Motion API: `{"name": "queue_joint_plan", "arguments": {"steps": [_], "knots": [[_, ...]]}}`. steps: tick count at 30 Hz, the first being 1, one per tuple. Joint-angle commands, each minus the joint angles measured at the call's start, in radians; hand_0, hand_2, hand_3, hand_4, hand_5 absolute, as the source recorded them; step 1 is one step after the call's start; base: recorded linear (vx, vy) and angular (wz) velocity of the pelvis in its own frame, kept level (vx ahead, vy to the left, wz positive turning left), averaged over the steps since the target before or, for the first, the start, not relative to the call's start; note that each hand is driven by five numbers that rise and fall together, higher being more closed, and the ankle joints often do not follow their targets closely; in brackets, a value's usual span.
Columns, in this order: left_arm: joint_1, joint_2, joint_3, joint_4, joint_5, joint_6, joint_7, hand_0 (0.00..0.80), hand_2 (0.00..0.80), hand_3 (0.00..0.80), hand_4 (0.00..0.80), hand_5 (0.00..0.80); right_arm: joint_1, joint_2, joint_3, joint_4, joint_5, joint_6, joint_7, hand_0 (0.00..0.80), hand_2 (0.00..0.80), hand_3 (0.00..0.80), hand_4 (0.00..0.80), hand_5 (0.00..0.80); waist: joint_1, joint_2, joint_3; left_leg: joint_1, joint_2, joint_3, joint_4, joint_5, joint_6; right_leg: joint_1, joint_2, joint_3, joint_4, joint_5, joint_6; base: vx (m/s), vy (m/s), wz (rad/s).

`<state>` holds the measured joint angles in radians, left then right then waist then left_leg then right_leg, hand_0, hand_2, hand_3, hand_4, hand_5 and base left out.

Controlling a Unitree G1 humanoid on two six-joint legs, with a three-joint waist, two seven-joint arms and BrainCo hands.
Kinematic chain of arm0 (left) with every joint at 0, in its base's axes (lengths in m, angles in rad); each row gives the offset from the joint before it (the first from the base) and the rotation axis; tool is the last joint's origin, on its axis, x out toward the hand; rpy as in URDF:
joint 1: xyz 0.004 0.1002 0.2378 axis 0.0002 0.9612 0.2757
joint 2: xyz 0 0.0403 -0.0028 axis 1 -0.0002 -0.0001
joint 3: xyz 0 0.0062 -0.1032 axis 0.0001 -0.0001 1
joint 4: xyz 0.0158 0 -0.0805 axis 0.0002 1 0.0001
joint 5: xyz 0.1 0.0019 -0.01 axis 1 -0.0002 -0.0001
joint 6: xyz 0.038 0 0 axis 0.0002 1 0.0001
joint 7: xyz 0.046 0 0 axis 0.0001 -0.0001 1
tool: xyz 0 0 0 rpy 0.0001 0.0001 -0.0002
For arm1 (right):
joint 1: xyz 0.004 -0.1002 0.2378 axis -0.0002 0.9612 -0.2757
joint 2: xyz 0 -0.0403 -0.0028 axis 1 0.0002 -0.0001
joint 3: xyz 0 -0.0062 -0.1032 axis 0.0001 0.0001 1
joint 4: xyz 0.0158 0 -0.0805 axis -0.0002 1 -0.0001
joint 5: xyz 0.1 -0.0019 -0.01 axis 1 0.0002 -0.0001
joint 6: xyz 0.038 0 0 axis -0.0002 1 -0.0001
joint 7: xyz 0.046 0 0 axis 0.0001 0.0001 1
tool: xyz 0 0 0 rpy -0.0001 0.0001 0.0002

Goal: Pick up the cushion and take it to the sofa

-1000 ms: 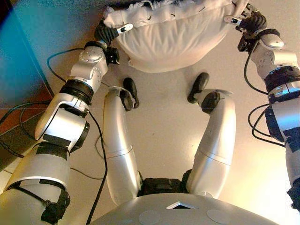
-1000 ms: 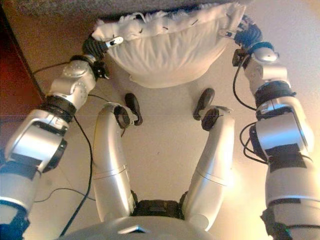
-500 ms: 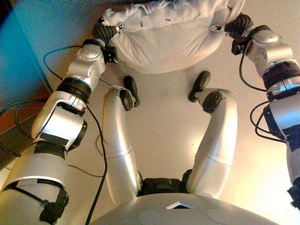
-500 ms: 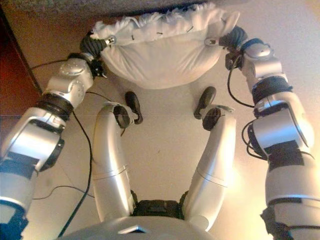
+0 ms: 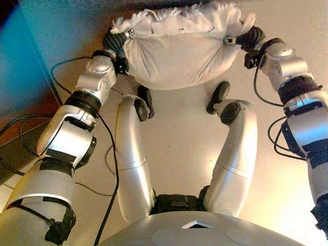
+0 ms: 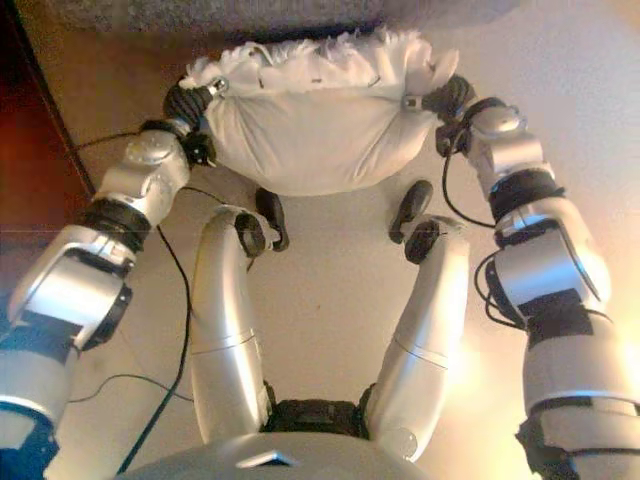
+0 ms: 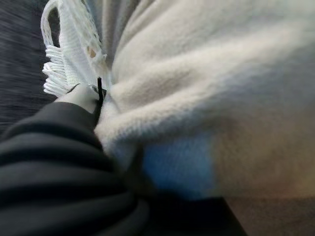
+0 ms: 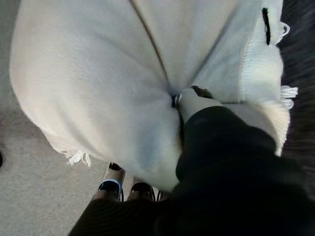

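Observation:
A white cushion (image 5: 179, 51) with a fringed edge hangs between my two hands, above the floor in front of me. My left hand (image 5: 119, 39) grips its left end and my right hand (image 5: 245, 37) its right end. In the left wrist view my thumb (image 7: 81, 96) presses into the cushion (image 7: 206, 73); the fingers are hidden under it. In the right wrist view my thumb (image 8: 194, 101) digs into the cushion (image 8: 88, 78) and my fingertips (image 8: 112, 183) show below it. The cushion is squeezed and bulges downward.
A dark grey textured surface (image 6: 200, 12) runs along the far edge, just beyond the cushion. A dark reddish-brown piece of furniture (image 6: 25, 150) stands at the left. The floor (image 6: 330, 300) is light beige.
Both hands have come closer together and nearer to me with the cushion. The cushion is bunched up more and sits lower in the view.

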<state>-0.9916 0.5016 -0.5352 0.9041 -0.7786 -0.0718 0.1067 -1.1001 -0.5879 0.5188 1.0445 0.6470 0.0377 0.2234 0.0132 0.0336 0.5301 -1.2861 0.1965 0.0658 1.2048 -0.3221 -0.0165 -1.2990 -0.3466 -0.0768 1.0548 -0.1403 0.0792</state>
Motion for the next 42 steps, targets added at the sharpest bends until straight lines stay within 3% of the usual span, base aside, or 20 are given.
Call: {"name": "queue_joint_plan", "arguments": {"steps": [1, 6, 11, 16, 21, 22, 23, 24, 26, 30, 35, 38, 42], "knots": [[0.03, -0.048, 0.083, -0.135, 0.001, -0.146, -0.003, 0.8, 0.8, 0.8, 0.8, 0.8, 0.05, 0.055, -0.098, -0.174, 0.142, -0.173, -0.07, 0.8, 0.8, 0.8, 0.8, 0.8, -0.013, 0.018, -0.01, 0.119, 0.013, -0.011, -0.172, 0.084, -0.07, 0.137, 0.017, 0.027, -0.083, 0.039, 0.06, 0.015, 0.004, -0.08], [0.201, -0.113, 0.167, -0.287, 0.063, -0.253, 0.037, 0.8, 0.8, 0.8, 0.8, 0.8, 0.295, 0.127, -0.216, -0.427, 0.128, -0.283, -0.167, 0.8, 0.8, 0.8, 0.8, 0.8, -0.019, 0.0, -0.01, 0.312, 0.002, 0.0, -0.363, 0.124, -0.084, 0.319, 0.012, -0.002, -0.253, 0.064, 0.083, 0.042, 0.005, -0.06], [0.366, -0.135, 0.237, -0.484, 0.127, -0.283, 0.066, 0.8, 0.8, 0.8, 0.8, 0.8, 0.513, 0.199, -0.276, -0.648, 0.06, -0.351, -0.224, 0.8, 0.8, 0.8, 0.8, 0.8, -0.019, -0.025, -0.01, 0.541, -0.026, 0.016, -0.556, 0.175, -0.08, 0.55, 0.003, -0.054, -0.455, 0.103, 0.096, 0.111, -0.048, 0.04], [0.544, -0.157, 0.274, -0.618, 0.15, -0.22, 0.065, 0.8, 0.8, 0.8, 0.8, 0.8, 0.697, 0.225, -0.305, -0.788, -0.024, -0.318, -0.287, 0.8, 0.8, 0.8, 0.8, 0.8, -0.009, -0.058, -0.101, 0.779, -0.079, 0.012, -0.755, 0.252, -0.064, 0.809, 0.016, -0.087, -0.699, 0.173, 0.101, 0.203, -0.059, 0.07], [0.712, -0.149, 0.326, -0.68, 0.137, -0.193, 0.03, 0.8, 0.8, 0.8, 0.8, 0.8, 0.841, 0.242, -0.318, -0.868, 0.066, -0.207, -0.193, 0.8, 0.8, 0.8, 0.8, 0.8, 0.017, -0.08, -0.207, 0.968, -0.14, -0.065, -0.852, 0.24, -0.051, 1.027, 0.053, -0.058, -0.861, 0.189, 0.101, 0.28, 0.005, -0.26], [0.752, -0.151, 0.34, -0.692, 0.132, -0.187, 0.022, 0.8, 0.8, 0.8, 0.8, 0.8, 0.852, 0.245, -0.306, -0.879, 0.055, -0.182, -0.173, 0.8, 0.8, 0.8, 0.8, 0.8, 0.031, -0.08, -0.236, 1.01, -0.17, -0.108, -0.873, 0.228, -0.043, 1.068, 0.066, -0.03, -0.899, 0.198, 0.104, 0.228, 0.087, -0.53], [0.765, -0.151, 0.346, -0.698, 0.134, -0.185, 0.018, 0.8, 0.8, 0.8, 0.8, 0.8, 0.855, 0.246, -0.3, -0.882, 0.054, -0.175, -0.162, 0.8, 0.8, 0.8, 0.8, 0.8, 0.036, -0.08, -0.245, 1.03, -0.178, -0.118, -0.885, 0.224, -0.038, 1.085, 0.07, -0.02, -0.913, 0.203, 0.107, 0.277, 0.114, -0.59], [0.783, -0.149, 0.354, -0.703, 0.129, -0.171, 0.012, 0.8, 0.8, 0.8, 0.8, 0.8, 0.86, 0.249, -0.294, -0.888, 0.061, -0.156, -0.156, 0.8, 0.8, 0.8, 0.8, 0.8, 0.04, -0.077, -0.272, 1.077, -0.176, -0.107, -0.923, 0.225, -0.032, 1.12, 0.075, -0.019, -0.935, 0.206, 0.11, 0.204, 0.105, -0.59], [0.793, -0.153, 0.358, -0.702, 0.137, -0.148, -0.003, 0.8, 0.8, 0.8, 0.8, 0.8, 0.895, 0.26, -0.295, -0.882, 0.076, -0.162, -0.145, 0.8, 0.8, 0.8, 0.8, 0.8, 0.032, -0.071, -0.31, 1.14, -0.148, -0.031, -0.984, 0.241, -0.035, 1.182, 0.08, -0.046, -0.955, 0.199, 0.11, 0.194, 0.1, -0.34], [0.815, -0.155, 0.35, -0.691, 0.158, -0.12, -0.036, 0.8, 0.8, 0.8, 0.8, 0.8, 0.958, 0.281, -0.312, -0.873, 0.093, -0.173, -0.134, 0.8, 0.8, 0.8, 0.8, 0.8, 0.029, -0.074, -0.377, 1.233, -0.147, -0.002, -1.07, 0.258, -0.031, 1.254, 0.069, -0.086, -0.999, 0.217, 0.121, 0.11, 0.066, 0.15], [0.824, -0.138, 0.365, -0.69, 0.14, -0.087, -0.069, 0.8, 0.8, 0.8, 0.8, 0.8, 0.969, 0.276, -0.319, -0.852, 0.101, -0.12, -0.121, 0.8, 0.8, 0.8, 0.8, 0.8, 0.03, -0.074, -0.439, 1.309, -0.147, 0.032, -1.146, 0.267, -0.03, 1.308, 0.077, -0.114, -1.06, 0.24, 0.127, 0.024, 0.053, 0.04], [0.808, -0.14, 0.376, -0.671, 0.127, -0.052, -0.057, 0.8, 0.8, 0.8, 0.8, 0.8, 0.966, 0.288, -0.332, -0.82, 0.154, -0.055, -0.178, 0.8, 0.8, 0.8, 0.8, 0.8, 0.025, -0.074, -0.474, 1.347, -0.146, 0.046, -1.179, 0.269, -0.03, 1.333, 0.084, -0.111, -1.073, 0.241, 0.122, 0.029, 0.047, -0.07], [0.795, -0.145, 0.377, -0.642, 0.146, -0.052, -0.065, 0.8, 0.8, 0.8, 0.8, 0.8, 0.962, 0.295, -0.328, -0.826, 0.087, -0.075, -0.17, 0.8, 0.8, 0.8, 0.8, 0.8, 0.02, -0.077, -0.493, 1.368, -0.158, 0.054, -1.167, 0.25, -0.023, 1.351, 0.073, -0.105, -1.07, 0.243, 0.121, 0.037, 0.068, -0.06]]}}
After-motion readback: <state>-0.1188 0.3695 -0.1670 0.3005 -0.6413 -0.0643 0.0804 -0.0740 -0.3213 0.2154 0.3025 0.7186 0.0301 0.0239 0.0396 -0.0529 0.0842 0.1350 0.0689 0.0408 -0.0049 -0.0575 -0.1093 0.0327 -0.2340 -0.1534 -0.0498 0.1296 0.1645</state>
